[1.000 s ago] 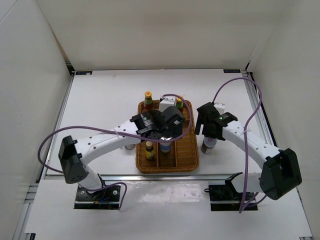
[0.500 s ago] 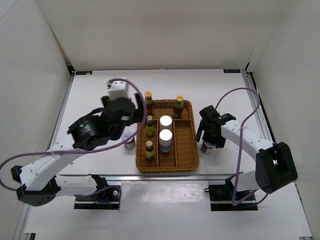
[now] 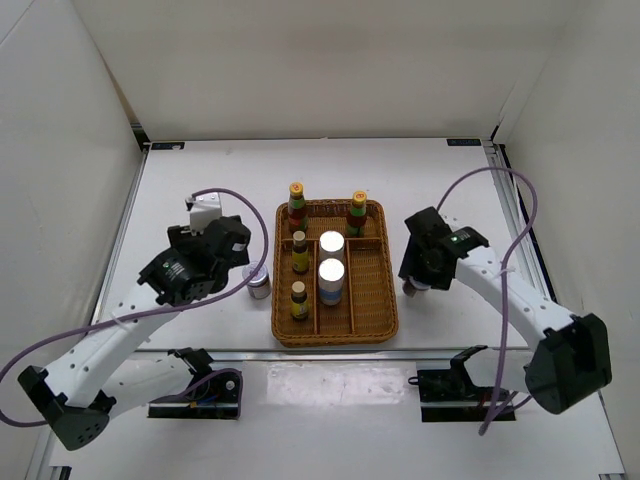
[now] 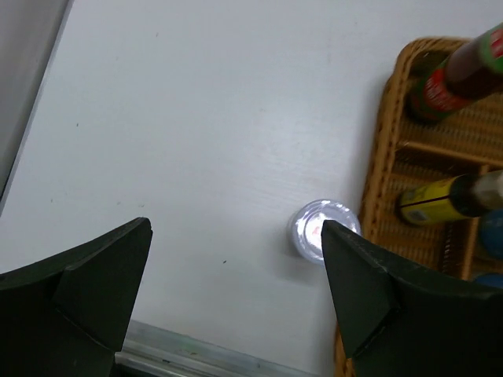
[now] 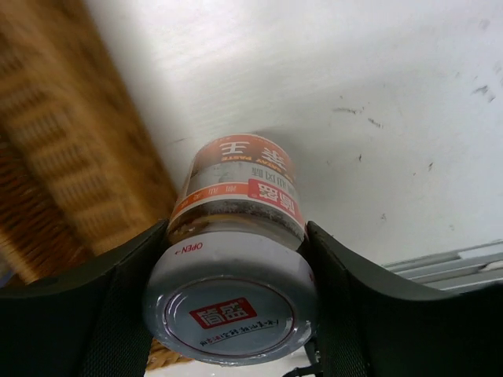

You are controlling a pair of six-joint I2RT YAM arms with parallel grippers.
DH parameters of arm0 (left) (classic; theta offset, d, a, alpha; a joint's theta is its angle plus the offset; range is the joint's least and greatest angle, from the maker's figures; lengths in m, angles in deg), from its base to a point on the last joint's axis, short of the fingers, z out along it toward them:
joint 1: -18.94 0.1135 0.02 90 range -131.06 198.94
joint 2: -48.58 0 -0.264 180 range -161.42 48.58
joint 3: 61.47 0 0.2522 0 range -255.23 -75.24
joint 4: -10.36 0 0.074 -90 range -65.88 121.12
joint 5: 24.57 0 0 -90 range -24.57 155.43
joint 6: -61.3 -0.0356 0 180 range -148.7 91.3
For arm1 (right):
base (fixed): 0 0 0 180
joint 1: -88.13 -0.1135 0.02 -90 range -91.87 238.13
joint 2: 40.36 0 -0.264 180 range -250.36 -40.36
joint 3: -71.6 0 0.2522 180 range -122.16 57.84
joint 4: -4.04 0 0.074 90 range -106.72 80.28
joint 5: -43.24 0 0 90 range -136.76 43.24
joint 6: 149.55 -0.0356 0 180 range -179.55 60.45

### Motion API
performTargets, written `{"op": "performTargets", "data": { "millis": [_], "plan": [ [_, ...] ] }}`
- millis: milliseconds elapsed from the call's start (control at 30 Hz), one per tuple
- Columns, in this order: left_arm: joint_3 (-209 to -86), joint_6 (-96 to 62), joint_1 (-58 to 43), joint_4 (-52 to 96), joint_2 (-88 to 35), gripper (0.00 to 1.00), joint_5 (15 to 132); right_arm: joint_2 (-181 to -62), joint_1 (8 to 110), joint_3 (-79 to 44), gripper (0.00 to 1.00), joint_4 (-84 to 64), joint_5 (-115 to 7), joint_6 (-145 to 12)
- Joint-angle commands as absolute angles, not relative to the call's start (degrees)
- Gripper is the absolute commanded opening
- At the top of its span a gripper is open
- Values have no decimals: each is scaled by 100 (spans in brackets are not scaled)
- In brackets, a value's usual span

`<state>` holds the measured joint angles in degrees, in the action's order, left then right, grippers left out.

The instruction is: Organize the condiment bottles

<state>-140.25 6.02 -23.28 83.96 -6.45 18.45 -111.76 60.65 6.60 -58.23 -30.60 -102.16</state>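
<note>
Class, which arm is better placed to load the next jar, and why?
Right. The right tool grips a silver-lidded jar beside the tray; the left tool hangs open, short of the other jar.

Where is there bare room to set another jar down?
The wicker tray's right lane is bare between the tall bottle and the near rim, as is the middle lane's near end, below the silver-lidded jars. The left lane is crowded with small brown bottles.
</note>
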Motion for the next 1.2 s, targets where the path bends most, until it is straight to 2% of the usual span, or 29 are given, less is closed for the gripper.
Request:
{"op": "performTargets", "data": {
  "millis": [0, 233, 567, 733, 800, 833, 867, 933, 967, 1033, 1067, 1167],
  "plan": [
    [-13668, 970, -2141, 8433, -583, 100, 2007, -10725, 5694, -323, 0, -5911, -2349, -10007],
    [-13544, 1024, -2079, 8381, -899, 100, 1929, -11531, 4859, -1308, 0, -5641, -2066, -9550],
    [-13544, 1024, -1973, 8327, -952, 100, 1876, -13192, 4797, -1748, 0, -4849, -2909, -9382],
    [-13544, 1024, -1973, 8327, -1004, 100, 1876, -13563, 4797, -1889, 0, -4734, -3121, -9382],
    [-13544, 1024, -1973, 8327, -1057, 100, 1876, -13625, 4797, -1889, 4, -4734, -3121, -9382],
    [-13544, 1024, -1973, 8327, -1057, 100, 1876, -13677, 4797, -1889, 8, -4734, -3121, -9382],
    [-13544, 1024, -1973, 8275, -1109, 100, 1937, -13678, 4797, -1889, 20, -4734, -3121, -9382],
    [-13544, 1024, -1973, 8275, -1163, 100, 2007, -13730, 4797, -1889, 35, -4734, -3121, -9435],
    [-13544, 1102, -1973, 8275, -1224, 100, 2008, -13730, 4797, -1889, 47, -4734, -3121, -9435],
    [-13492, 1224, -1973, 8275, -1286, 100, 2157, -13730, 4797, -1889, 54, -4734, -3173, -9435],
    [-13491, 1226, -1973, 8275, -1355, 100, 2157, -13730, 4797, -1837, 61, -4734, -3173, -9435],
    [-13430, 1393, -1973, 8275, -1426, 100, 2350, -13670, 4797, -1836, 68, -4786, -3173, -9488]
  ]
}}
